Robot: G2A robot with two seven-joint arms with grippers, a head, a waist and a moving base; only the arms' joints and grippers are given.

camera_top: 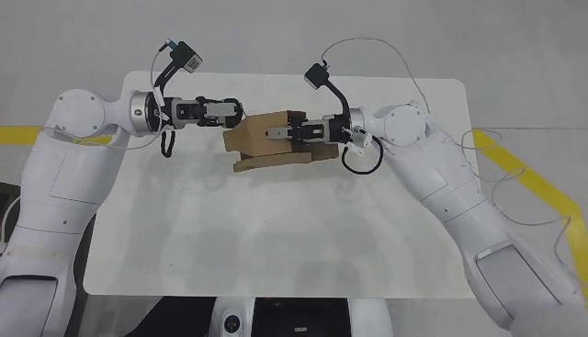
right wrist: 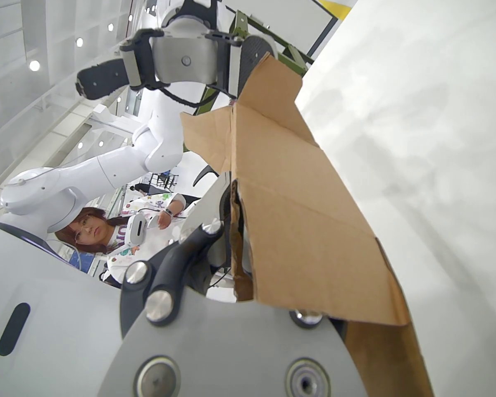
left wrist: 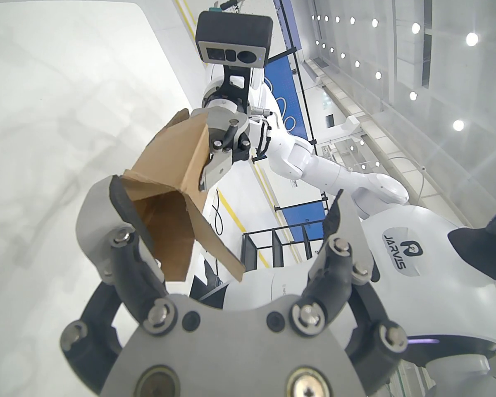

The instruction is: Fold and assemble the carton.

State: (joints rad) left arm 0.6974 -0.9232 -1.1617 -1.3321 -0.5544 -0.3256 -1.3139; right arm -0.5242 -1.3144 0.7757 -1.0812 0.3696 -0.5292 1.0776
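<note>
One brown carton (camera_top: 266,140) hangs in the air above the middle of the white table (camera_top: 276,245), half opened and lying on its side between the robot's two arms. The right gripper (camera_top: 280,133) is pinched on one of the walls, with its fingers pressed on the cardboard from both sides as far as we can see. We take that grip to be the anchor: it keeps the carton off the table and turns its open end toward the other arm. The left gripper (left wrist: 227,196) faces that open end with its fingers spread wide, holding nothing. One finger sits right at the cardboard's edge, though we cannot tell whether it touches. We read the wide spread as readiness to push or catch a flap (left wrist: 215,245), which juts loose from the end and is not yet folded in. By our count there is one carton, two grippers and one table. We judge the assembly to be in its early part, since the walls are skewed rather than square and the end is open.
</note>
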